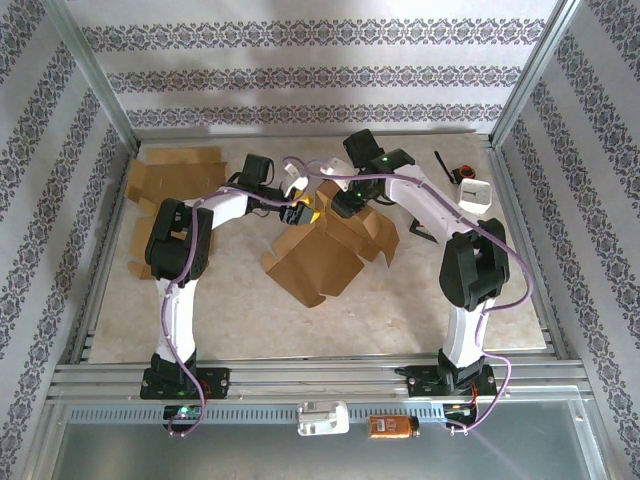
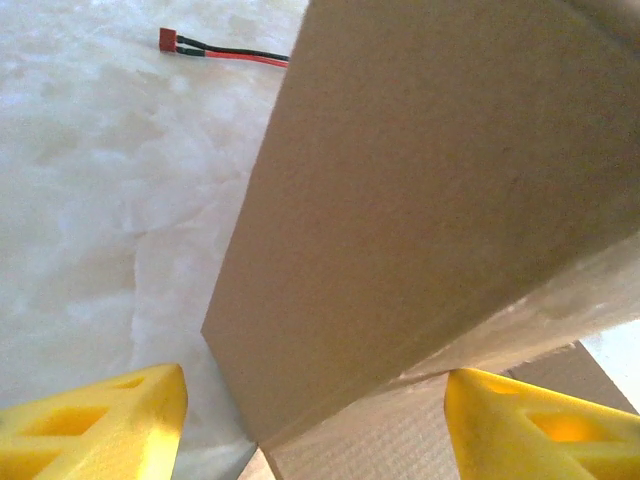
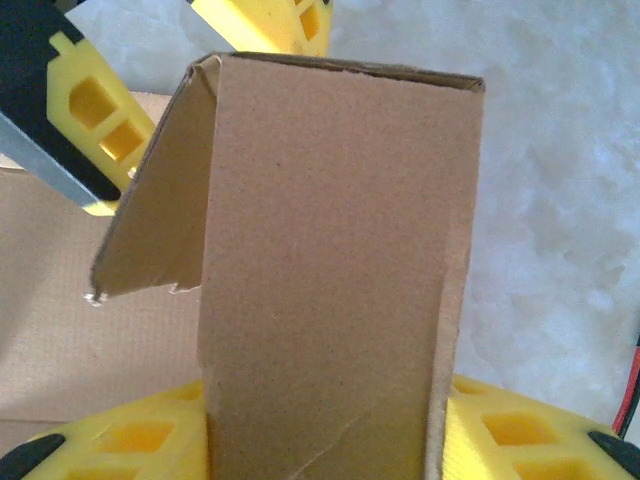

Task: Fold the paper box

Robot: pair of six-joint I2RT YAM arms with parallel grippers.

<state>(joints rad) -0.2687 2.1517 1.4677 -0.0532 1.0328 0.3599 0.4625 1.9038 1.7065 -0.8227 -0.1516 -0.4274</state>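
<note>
Top external view: a brown paper box [image 1: 320,262], partly folded with its flaps splayed, lies on its side near the middle of a pale marbled worktop [image 1: 400,310], and both arms reach inward to meet at its far end. The right hand [image 1: 340,205] sits at the box's far right flaps, and the left hand [image 1: 298,212] is just beside it on the left. In the right wrist view, the right hand [image 3: 325,400] is clamped on the paper box [image 3: 330,250]: an upright cardboard flap rises from between its two yellow fingers [image 3: 130,435], touching both, with a smaller flap bent off to the left near the top. Beyond that flap, the yellow fingers of the left hand [image 3: 95,110] show at the upper left. In the left wrist view, the left hand [image 2: 315,385] is released, its yellow fingers [image 2: 90,420] spread wide to either side of a broad panel of the paper box [image 2: 400,200], with bare worktop showing between the left finger and the panel's edge. A red and black wire [image 2: 230,52] lies on the worktop beyond it. Flat cardboard pieces [image 1: 175,180] lie in the far left corner, well apart from the box, and a small white device [image 1: 478,192] rests near the far right edge.
</note>
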